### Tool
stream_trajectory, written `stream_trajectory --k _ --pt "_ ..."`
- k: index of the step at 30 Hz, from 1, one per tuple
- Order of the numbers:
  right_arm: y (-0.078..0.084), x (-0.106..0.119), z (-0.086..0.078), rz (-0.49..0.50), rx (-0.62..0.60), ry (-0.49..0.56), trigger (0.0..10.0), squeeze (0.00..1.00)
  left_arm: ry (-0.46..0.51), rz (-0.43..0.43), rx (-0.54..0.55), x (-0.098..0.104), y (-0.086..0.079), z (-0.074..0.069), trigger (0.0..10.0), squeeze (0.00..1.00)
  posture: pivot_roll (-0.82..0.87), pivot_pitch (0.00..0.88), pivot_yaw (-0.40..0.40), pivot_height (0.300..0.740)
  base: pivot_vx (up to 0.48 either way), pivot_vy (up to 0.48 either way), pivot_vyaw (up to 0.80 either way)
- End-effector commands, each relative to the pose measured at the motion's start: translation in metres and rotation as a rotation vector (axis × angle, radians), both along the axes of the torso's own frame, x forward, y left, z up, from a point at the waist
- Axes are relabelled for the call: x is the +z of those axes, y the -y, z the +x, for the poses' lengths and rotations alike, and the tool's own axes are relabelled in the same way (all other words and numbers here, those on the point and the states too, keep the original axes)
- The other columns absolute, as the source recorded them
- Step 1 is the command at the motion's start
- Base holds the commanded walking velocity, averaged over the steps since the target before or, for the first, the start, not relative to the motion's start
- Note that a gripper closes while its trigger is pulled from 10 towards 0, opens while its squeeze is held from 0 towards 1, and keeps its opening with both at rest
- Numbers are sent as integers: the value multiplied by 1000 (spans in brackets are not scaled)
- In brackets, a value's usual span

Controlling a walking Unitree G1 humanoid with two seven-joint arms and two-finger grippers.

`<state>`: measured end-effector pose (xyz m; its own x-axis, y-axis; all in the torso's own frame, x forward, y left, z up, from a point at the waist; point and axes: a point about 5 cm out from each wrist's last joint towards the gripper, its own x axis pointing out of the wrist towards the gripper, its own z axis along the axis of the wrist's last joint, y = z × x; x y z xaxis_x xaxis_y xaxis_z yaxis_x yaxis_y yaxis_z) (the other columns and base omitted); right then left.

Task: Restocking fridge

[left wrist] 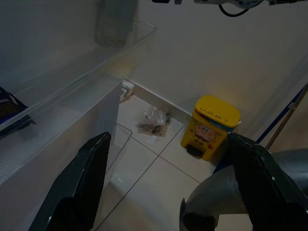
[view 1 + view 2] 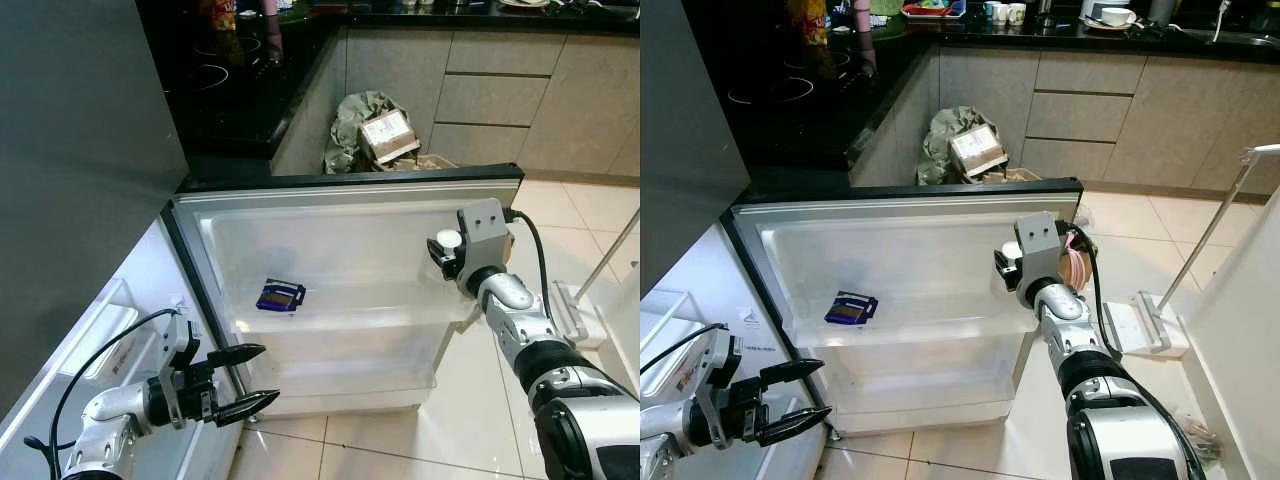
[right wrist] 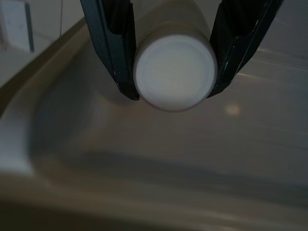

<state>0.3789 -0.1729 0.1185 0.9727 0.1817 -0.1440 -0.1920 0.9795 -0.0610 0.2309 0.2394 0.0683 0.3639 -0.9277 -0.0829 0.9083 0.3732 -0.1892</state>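
the fridge door (image 2: 340,235) stands swung open, its inner side facing the head camera, with two clear shelves across it. on the upper shelf (image 2: 400,305), at about 9 o'clock from the door's middle, lies one small dark blue packet (image 2: 281,295). the lower shelf (image 2: 340,380) appears to hold nothing.

the right gripper (image 3: 173,72) is at about 3 o'clock on the door, up by the right end of the upper shelf. its fingers (image 3: 113,48) are closed against the two sides of a white-capped bottle (image 3: 174,72), which the wrist view shows cap-on, with the pale inside of the door behind it. in the left eye view the white cap (image 2: 449,240) pokes out of the gripper toward the shelf. whether the bottle already rests on the shelf cannot be told; it looks to be held just over it.

the left gripper (image 2: 240,380) hangs low at 7 o'clock, near the door's bottom corner, fingers spread wide and holding nothing.

as a judgement, the restocking is early: one packet is in, the bottle is about to be set down and let go, and most of both shelves remains to be filled.
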Motion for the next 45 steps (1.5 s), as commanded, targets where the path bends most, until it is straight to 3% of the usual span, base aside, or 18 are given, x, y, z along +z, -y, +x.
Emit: stream_trajectory --k 1,8,9,10,11,12,14,17,21,22,23,24,31,36,40,42,43,45 --pt "15 4 2 23 -99 -9 10000 0 -1 7 -14 1 0 0 10000 0 4 0 -27 738 0 0 0" --pt "17 2 2 43 -125 -38 10000 39 -2 6 -17 1 1 0 10000 0 5 0 -28 738 0 0 0" --pt "17 3 3 39 -127 -41 10000 616 -1 5 -19 1 2 0 10000 0 4 0 -28 738 0 0 0" --pt "17 3 3 39 -127 -41 10000 616 -1 5 -19 1 2 0 10000 0 4 0 -28 738 0 0 0" --pt "17 3 3 38 -128 -42 10000 871 -1 5 -19 1 2 0 10000 0 4 0 -29 738 0 0 0" --pt "17 4 3 40 -127 -42 10000 976 -1 5 -20 1 2 0 10000 0 3 0 -29 738 0 0 0" --pt "17 4 4 40 -127 -42 10000 1000 -1 4 -21 1 2 0 10000 0 2 0 -29 738 0 0 0" --pt "17 5 4 39 -130 -38 10000 1000 0 4 -22 1 3 1 10000 0 3 0 -29 738 0 0 0" --pt "16 13 6 52 -124 6 10000 878 -1 3 -26 1 4 1 10000 0 0 0 -28 738 0 0 0" --pt "15 17 7 62 -109 31 10000 196 -2 3 -27 1 4 1 10000 0 -1 0 -27 738 0 0 0" --pt "14 19 7 68 -99 46 10000 196 -3 3 -28 0 4 1 10000 0 -1 0 -27 738 0 0 0" --pt "12 24 8 78 -76 79 10000 0 -4 2 -29 0 4 1 10000 0 -2 0 -25 738 0 0 0" --pt "6 45 8 145 36 208 10000 0 -8 1 -35 -1 5 1 10000 0 -5 0 -23 738 0 0 0" --pt "15 61 3 224 103 315 10000 0 -10 -1 -39 -1 7 1 10000 0 -2 0 -26 738 0 0 0" --pt "31 65 -12 318 230 374 10000 0 -11 -3 -40 -1 7 1 10000 0 -3 0 -26 738 0 0 0" --pt "38 59 -22 357 300 365 10000 0 -12 -4 -42 -1 7 1 10000 0 -6 0 -24 738 0 0 0" --pt "45 51 -35 400 392 343 10000 0 -10 -5 -43 -1 7 1 10000 0 -7 0 -25 738 0 0 0" --pt "48 47 -43 427 436 331 10000 0 -10 -5 -43 -1 8 1 10000 0 -7 0 -25 738 0 0 0"
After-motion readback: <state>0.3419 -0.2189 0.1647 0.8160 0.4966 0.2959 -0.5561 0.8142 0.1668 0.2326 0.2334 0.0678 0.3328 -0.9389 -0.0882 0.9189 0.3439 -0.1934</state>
